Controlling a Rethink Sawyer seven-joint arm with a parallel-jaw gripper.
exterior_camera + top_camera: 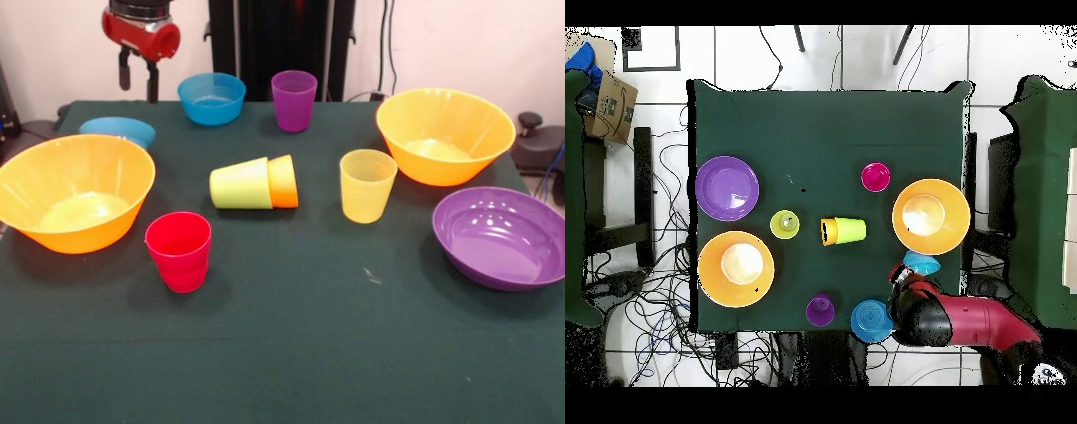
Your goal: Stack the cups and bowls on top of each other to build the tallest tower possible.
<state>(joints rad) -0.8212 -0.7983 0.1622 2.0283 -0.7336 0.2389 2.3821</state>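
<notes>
One tool (139,81), empty, fingers narrowly parted, hangs above the upturned blue bowl (117,131).
Straight below it, that bowl sits just behind the left orange bowl (74,193) on the worktop (291,344).

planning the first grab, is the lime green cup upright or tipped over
Tipped over. The lime green cup lies on its side on the table, nested with the orange cup, while the yellow cup stands upright.
</notes>
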